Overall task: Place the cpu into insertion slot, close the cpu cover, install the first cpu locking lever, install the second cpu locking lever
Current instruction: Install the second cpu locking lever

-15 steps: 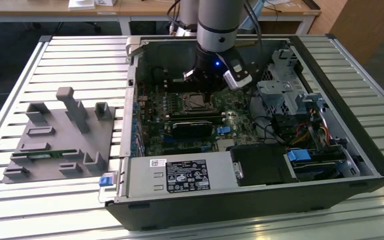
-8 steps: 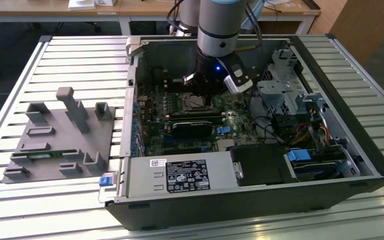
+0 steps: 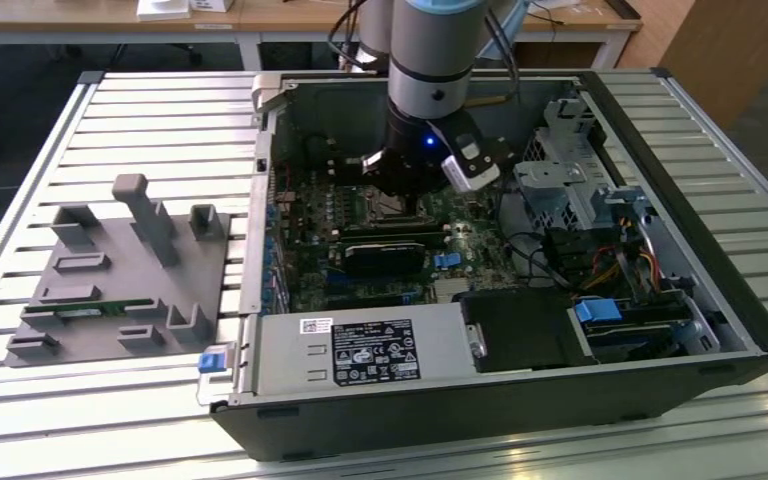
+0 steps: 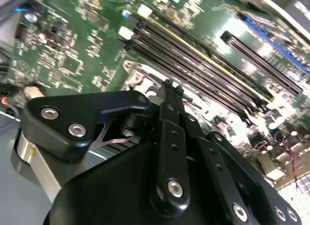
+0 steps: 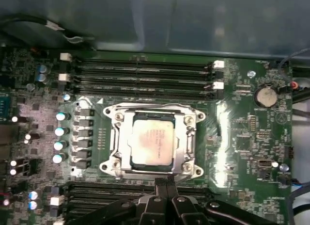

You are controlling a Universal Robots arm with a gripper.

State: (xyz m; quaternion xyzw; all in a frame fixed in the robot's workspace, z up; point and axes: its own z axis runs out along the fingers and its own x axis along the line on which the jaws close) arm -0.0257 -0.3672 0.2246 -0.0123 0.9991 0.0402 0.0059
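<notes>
Gripper (image 5: 165, 182) fingers pinched together, empty, right at the near edge of the cpu cover (image 5: 186, 137) over the cpu (image 5: 152, 140); slipping sideways could scrape the board.

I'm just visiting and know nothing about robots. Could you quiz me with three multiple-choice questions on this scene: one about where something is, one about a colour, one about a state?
1. Where is the cpu?
A. On the grey fixture outside the case
B. Seated in the insertion slot
C. Lying on the black power supply

2. What colour is the circuit board around the slot?
A. Green
B. Red
C. White

3. How does the cpu cover lie?
A. Standing upright
B. Removed from the board
C. Down, framing the chip

Answers: B, the cpu sits in the insertion slot, just ahead of the gripper. A, the circuit board is green. C, the cpu cover lies flat around the chip.
</notes>
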